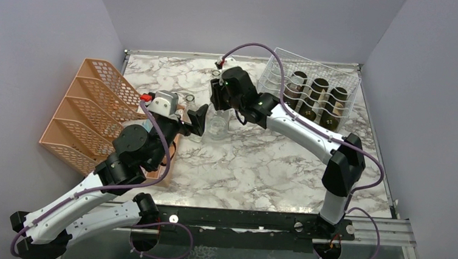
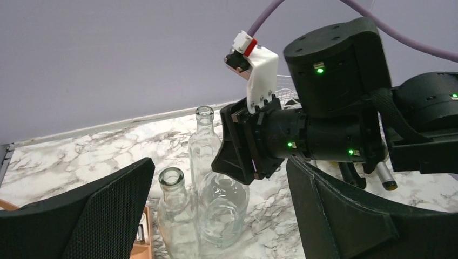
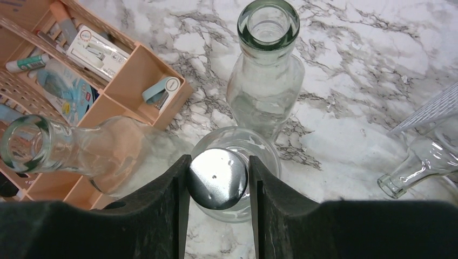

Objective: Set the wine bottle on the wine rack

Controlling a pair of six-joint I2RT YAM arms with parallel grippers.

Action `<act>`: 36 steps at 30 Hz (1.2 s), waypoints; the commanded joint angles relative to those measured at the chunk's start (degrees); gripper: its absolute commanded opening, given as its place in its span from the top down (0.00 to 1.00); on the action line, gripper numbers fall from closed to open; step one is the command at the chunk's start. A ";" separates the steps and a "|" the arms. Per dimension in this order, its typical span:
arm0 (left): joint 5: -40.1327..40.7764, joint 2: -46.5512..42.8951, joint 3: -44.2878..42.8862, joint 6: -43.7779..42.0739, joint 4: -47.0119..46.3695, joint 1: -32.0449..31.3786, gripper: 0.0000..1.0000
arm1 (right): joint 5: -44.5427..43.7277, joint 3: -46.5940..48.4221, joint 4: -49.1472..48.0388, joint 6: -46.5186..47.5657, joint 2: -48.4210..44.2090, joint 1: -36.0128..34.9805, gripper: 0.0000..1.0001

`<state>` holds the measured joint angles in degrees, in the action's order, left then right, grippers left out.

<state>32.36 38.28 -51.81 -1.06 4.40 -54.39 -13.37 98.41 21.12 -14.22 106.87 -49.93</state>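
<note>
A clear glass wine bottle with a silver cap stands upright mid-table. My right gripper is above it, and in the right wrist view this gripper is shut on the cap, one finger on each side. The left wrist view shows the bottle's round body under the right gripper. My left gripper is open and empty just left of the bottle, its fingers wide apart. The silvery wire wine rack stands at the back right and holds three dark bottles.
Two open clear bottles stand right beside the held one. Another clear bottle lies by the rack's edge. An orange mesh organizer and an orange tray of stationery are on the left.
</note>
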 commanded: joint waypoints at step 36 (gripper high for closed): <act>-17.57 21.46 11.00 23.58 -10.07 6.83 0.01 | 12.59 -65.56 -6.95 -13.35 -46.38 -0.07 0.99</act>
<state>20.82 57.23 -42.30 19.16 -3.73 -49.56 -4.16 35.46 14.24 -23.62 61.32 -49.89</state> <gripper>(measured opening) 0.987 0.394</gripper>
